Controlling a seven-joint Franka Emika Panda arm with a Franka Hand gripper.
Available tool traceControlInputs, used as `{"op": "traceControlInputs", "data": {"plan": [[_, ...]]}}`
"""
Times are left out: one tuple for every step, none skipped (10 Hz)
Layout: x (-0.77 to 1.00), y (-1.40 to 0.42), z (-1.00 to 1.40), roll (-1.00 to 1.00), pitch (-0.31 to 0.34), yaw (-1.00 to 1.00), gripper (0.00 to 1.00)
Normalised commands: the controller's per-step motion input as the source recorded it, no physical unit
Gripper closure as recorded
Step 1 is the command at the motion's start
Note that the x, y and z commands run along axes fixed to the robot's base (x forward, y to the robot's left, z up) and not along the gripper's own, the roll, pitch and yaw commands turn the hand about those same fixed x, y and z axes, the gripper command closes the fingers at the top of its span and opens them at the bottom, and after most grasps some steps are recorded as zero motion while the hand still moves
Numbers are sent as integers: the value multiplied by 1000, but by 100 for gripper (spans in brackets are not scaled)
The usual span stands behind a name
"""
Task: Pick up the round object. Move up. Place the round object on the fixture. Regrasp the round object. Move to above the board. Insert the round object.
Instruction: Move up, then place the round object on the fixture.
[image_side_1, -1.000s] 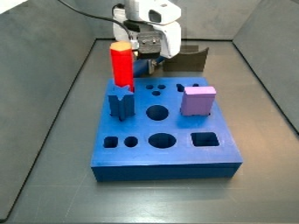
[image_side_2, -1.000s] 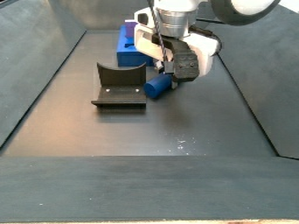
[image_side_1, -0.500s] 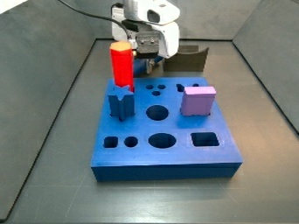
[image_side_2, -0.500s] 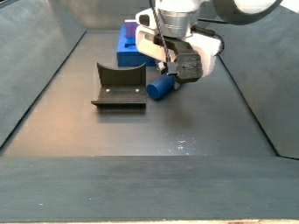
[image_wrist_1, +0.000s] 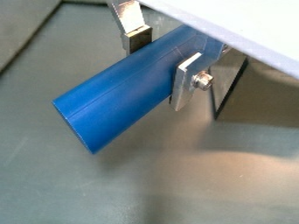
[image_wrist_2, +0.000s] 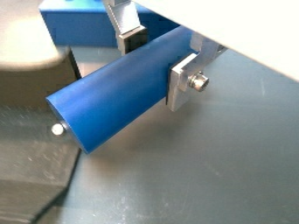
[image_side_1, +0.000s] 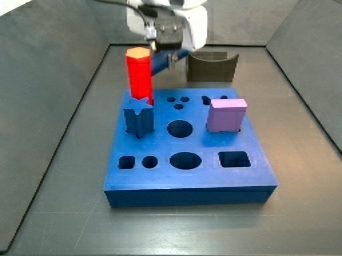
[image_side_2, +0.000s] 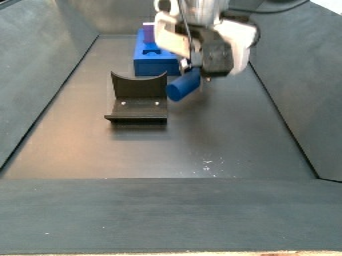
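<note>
- We have the gripper (image_wrist_1: 163, 59) clamped on the round object (image_wrist_1: 122, 92), one silver finger (image_wrist_1: 187, 80) pressed to each side of the long blue cylinder in both wrist views, the grip sitting toward one end so the other end juts out free
- In a side view the round object (image_side_2: 186, 83) hangs tilted under the gripper (image_side_2: 198, 62), clear of the dark floor and just beside the fixture (image_side_2: 135, 98), so we judge the pick-up done and the move up under way
- We see the cylinder not yet resting on the fixture; in a wrist view the fixture (image_wrist_2: 30, 96) lies below and to one side of the free end
- In the side view that shows the board (image_side_1: 187, 150), motion blur smears the gripper (image_side_1: 166, 40), so we cannot tell exactly how high it is; the fixture (image_side_1: 211, 67) stands behind the board
- The board's round holes (image_side_1: 179, 128) stand empty; a red peg (image_side_1: 139, 76), a dark-blue star peg (image_side_1: 139, 118) and a lilac cube (image_side_1: 229, 114) occupy other spots
- Left to do, as we read it: set the piece on the fixture, regrasp, carry it above the board, insert
</note>
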Motion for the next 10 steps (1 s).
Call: {"op": "traceControlInputs", "data": {"plan": [[-20,-13,428,-88,42,27,100],[-17,-8,288,-103,50,23,100],[0,0,1000,0,0,0,100],[9,4,1000,-8,-17,-10,100],[-5,1,1000,-18,7,-8,100],[-9,-1,1000,-37,22,-2,100],[-13,-4,1000,-56,30,4,100],[-17,-6,1000,-74,39,9,100],[-17,-8,975,-98,43,11,100],[-16,-6,835,-110,49,2,100]]}}
